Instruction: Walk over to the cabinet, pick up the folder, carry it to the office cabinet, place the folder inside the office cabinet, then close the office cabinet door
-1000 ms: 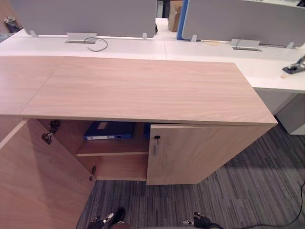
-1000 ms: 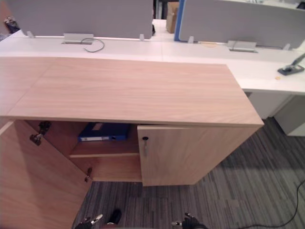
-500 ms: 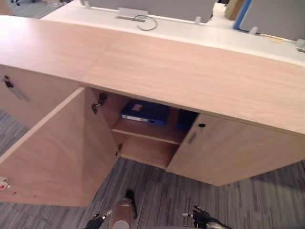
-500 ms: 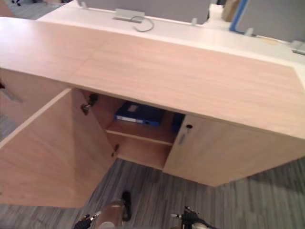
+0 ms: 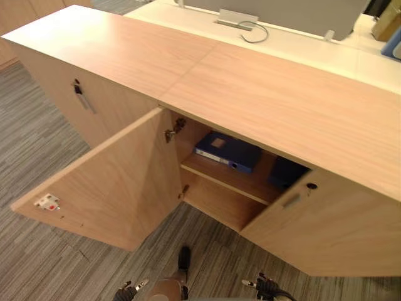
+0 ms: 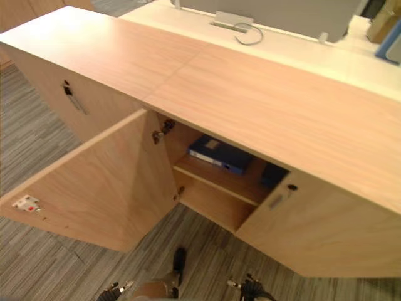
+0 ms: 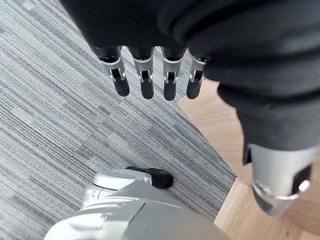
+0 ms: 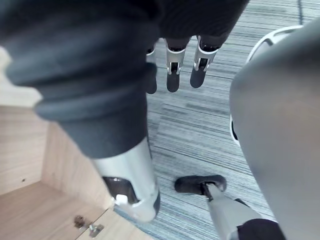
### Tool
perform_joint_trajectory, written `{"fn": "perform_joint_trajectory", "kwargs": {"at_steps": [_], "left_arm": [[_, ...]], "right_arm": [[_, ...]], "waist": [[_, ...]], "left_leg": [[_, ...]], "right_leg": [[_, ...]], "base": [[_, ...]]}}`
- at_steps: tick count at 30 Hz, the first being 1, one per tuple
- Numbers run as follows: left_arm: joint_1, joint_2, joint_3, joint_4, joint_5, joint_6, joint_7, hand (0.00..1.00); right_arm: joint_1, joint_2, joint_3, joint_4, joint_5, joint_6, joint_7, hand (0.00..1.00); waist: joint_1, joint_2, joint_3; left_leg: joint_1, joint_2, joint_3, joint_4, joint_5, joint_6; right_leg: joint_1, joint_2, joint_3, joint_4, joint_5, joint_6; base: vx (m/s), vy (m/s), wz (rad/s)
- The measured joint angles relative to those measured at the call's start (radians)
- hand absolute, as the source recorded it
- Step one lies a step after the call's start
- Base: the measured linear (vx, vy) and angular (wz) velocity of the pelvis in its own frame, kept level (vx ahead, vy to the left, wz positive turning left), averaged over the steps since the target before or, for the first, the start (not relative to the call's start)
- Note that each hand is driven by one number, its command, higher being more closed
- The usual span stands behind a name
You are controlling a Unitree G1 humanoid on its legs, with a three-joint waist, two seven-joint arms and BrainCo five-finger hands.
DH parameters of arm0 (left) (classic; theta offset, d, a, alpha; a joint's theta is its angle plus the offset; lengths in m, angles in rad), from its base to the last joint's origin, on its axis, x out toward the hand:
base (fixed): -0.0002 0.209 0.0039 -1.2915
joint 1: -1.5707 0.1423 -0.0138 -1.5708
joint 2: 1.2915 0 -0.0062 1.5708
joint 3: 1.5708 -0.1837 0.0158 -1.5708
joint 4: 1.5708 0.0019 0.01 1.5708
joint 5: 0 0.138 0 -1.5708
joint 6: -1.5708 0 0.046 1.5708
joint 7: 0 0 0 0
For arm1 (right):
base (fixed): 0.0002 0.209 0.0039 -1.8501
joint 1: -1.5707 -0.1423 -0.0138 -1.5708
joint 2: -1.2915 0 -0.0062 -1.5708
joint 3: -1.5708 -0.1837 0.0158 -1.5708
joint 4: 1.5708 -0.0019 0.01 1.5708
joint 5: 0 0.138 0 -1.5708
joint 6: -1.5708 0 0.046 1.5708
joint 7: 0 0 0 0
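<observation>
A blue folder (image 5: 228, 151) lies flat on the upper shelf inside the wooden office cabinet (image 5: 263, 100). A second dark blue folder (image 5: 287, 172) lies to its right, half hidden behind the shut right door (image 5: 326, 226). The cabinet's left door (image 5: 119, 182) hangs wide open, swung out toward me. My left hand (image 7: 150, 80) hangs low with straight fingers over the carpet, holding nothing. My right hand (image 8: 175, 70) also hangs down, fingers straight and empty. Both hands show at the bottom edge of the left eye view, left hand (image 5: 128, 291) and right hand (image 5: 266, 290).
A neighbouring cabinet (image 5: 69, 75) with a shut door and a metal handle (image 5: 83, 98) joins on the left. Behind stands a white desk (image 5: 301, 47) with a cable (image 5: 254, 32). Grey striped carpet (image 5: 44, 251) lies in front.
The camera has swung left and down: the open door and the neighbouring cabinet now show fully, and the cabinet has shifted right in view. The folder has not moved.
</observation>
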Motion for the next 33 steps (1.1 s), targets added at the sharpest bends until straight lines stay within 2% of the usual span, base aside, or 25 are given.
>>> {"fn": "perform_joint_trajectory", "kwargs": {"at_steps": [1,3,6,8,9,10,12,15,17,18,19,20,21,23,25,27,28,33], "left_arm": [[-0.007,0.008,-0.011,0.002,0.006,-0.004,0.0,0.0],[-0.013,0.014,-0.007,0.017,0.021,-0.011,0.0,0.0],[-0.004,0.013,0.017,0.017,0.02,-0.012,0.0,0.0],[0.01,0.003,0.034,0.009,0.0,-0.012,-0.001,0.0],[0.018,0.004,0.052,-0.002,-0.015,-0.012,-0.001,0.0],[0.042,-0.006,0.066,-0.002,-0.039,-0.01,-0.001,0.0],[0.055,-0.008,0.07,-0.002,-0.054,-0.01,-0.002,0.0],[0.048,0.0,0.083,-0.002,-0.128,-0.01,-0.025,0.0],[0.041,0.005,0.081,-0.002,-0.156,-0.008,-0.044,0.0],[0.036,0.005,0.08,-0.002,-0.171,-0.006,-0.058,0.0],[0.034,0.005,0.075,-0.001,-0.177,0.0,-0.085,0.0],[0.033,0.005,0.07,0.0,-0.177,0.002,-0.096,0.0],[0.033,0.005,0.056,0.002,-0.176,0.007,-0.118,0.0],[0.031,0.018,0.045,0.02,-0.177,0.011,-0.141,0.0],[0.031,0.021,0.041,0.03,-0.175,0.015,-0.152,0.0],[0.024,0.02,0.04,0.038,-0.172,0.016,-0.153,0.0],[0.024,0.02,0.045,0.039,-0.171,0.016,-0.154,0.0],[0.03,0.02,0.069,0.045,-0.163,0.014,-0.16,0.0]], "right_arm": [[0.011,0.004,0.003,-0.01,0.0,-0.006,0.0,0.0],[0.014,0.004,0.003,-0.006,0.001,-0.005,0.001,0.0],[0.015,0.004,0.006,0.006,0.0,-0.005,0.004,0.0],[0.016,-0.005,0.0,0.013,-0.014,-0.004,0.01,0.0],[0.019,0.0,-0.001,0.025,-0.029,-0.004,0.014,0.0],[0.024,-0.004,-0.003,0.029,-0.033,-0.007,0.015,0.0],[0.023,-0.008,0.001,0.03,-0.036,-0.006,0.015,0.0],[0.021,0.002,-0.001,0.032,-0.034,-0.007,0.014,0.0],[0.018,0.001,-0.009,0.032,-0.034,-0.007,0.014,0.0],[0.016,0.001,-0.014,0.033,-0.034,-0.006,0.014,0.0],[0.014,0.001,-0.034,0.033,-0.033,-0.007,0.014,0.0],[0.014,0.001,-0.041,0.032,-0.032,-0.006,0.014,0.0],[0.014,-0.006,-0.042,0.03,-0.032,-0.004,0.014,0.0],[0.015,-0.006,-0.039,0.031,-0.034,-0.001,0.015,0.0],[0.014,0.0,-0.05,0.018,-0.029,-0.004,0.02,0.0],[0.012,0.002,-0.051,0.006,-0.016,-0.003,0.02,0.0],[0.014,0.005,-0.051,0.008,-0.015,-0.001,0.021,0.0],[0.017,0.023,-0.051,0.018,-0.016,-0.001,0.023,0.0]], "waist": [[0.0,-0.01,-0.006],[0.0,-0.021,-0.01],[0.008,-0.034,-0.019],[0.01,-0.037,-0.041],[0.022,-0.05,-0.046],[0.026,-0.04,-0.056],[0.024,-0.036,-0.064],[0.031,-0.063,-0.04],[0.029,-0.065,-0.018],[0.033,-0.065,-0.01],[0.032,-0.056,-0.001],[0.032,-0.059,0.002],[0.031,-0.036,0.003],[0.033,-0.049,-0.003],[0.011,-0.049,-0.008],[-0.005,-0.043,-0.004],[0.002,-0.05,-0.006],[0.009,-0.068,-0.015]], "left_leg": [[-0.005,-0.001,-0.039,-0.001,-0.001,-0.001],[-0.007,-0.005,-0.079,-0.005,-0.002,-0.003],[-0.003,-0.016,-0.107,-0.005,-0.01,-0.015],[-0.01,-0.02,-0.151,-0.005,-0.044,-0.052],[-0.017,-0.022,-0.137,0.008,-0.049,-0.045],[-0.02,-0.009,-0.1,0.058,-0.051,-0.05],[-0.01,0.005,-0.118,0.018,-0.009,-0.073],[-0.006,0.0,-0.143,0.036,0.001,-0.081],[-0.015,-0.007,-0.079,0.093,-0.031,-0.073],[-0.054,0.011,0.04,0.181,-0.116,-0.034],[-0.105,0.058,0.18,0.301,-0.212,-0.031],[-0.12,0.08,0.226,0.349,-0.236,-0.027],[-0.129,0.108,0.284,0.376,-0.233,-0.019],[-0.093,0.081,0.311,0.291,-0.195,-0.006],[-0.001,0.029,0.295,0.044,-0.078,0.0],[0.005,0.01,0.264,-0.007,-0.034,0.007],[0.006,0.001,0.259,-0.007,-0.035,0.008],[0.014,-0.041,0.232,-0.007,-0.05,0.016]], "right_leg": [[-0.021,0.038,0.121,-0.017,-0.04,0.025],[-0.029,0.052,0.156,-0.084,-0.051,0.048],[-0.064,0.053,0.147,-0.182,-0.042,0.05],[-0.059,0.063,0.111,-0.185,-0.031,0.053],[-0.058,0.057,0.095,-0.202,-0.019,0.036],[-0.053,0.07,0.082,-0.209,-0.014,0.036],[-0.044,0.088,0.074,-0.225,-0.01,0.038],[-0.002,0.106,0.04,-0.247,0.004,0.036],[0.03,0.097,0.031,-0.245,0.005,0.036],[0.028,0.094,0.033,-0.245,0.007,0.035],[0.032,0.094,0.032,-0.245,0.007,0.034],[0.032,0.093,0.032,-0.248,0.004,0.033],[0.032,0.1,0.041,-0.237,-0.017,0.03],[0.015,0.075,0.076,-0.232,-0.033,0.03],[0.006,0.071,0.123,-0.263,-0.04,0.017],[0.008,0.074,0.113,-0.266,-0.038,0.011],[0.014,0.07,0.113,-0.271,-0.041,0.001],[0.058,0.049,0.07,-0.302,-0.038,0.007]], "base": [[0.07,0.005,1.11],[0.03,-0.095,0.92],[-0.06,-0.295,0.78],[-0.04,-0.248,0.73],[0.03,-0.198,0.24],[0.05,-0.232,0.26],[0.08,-0.19,0.28],[0.06,-0.126,0.32],[0.05,-0.04,0.18],[-0.04,0.045,-0.07],[-0.05,0.034,-0.13],[-0.03,0.016,-0.15],[0.01,0.037,-0.17],[0.04,0.047,-0.14],[0.06,0.018,0.19],[0.08,0.013,0.53],[0.09,0.01,0.43],[0.07,-0.018,0.25]]}}
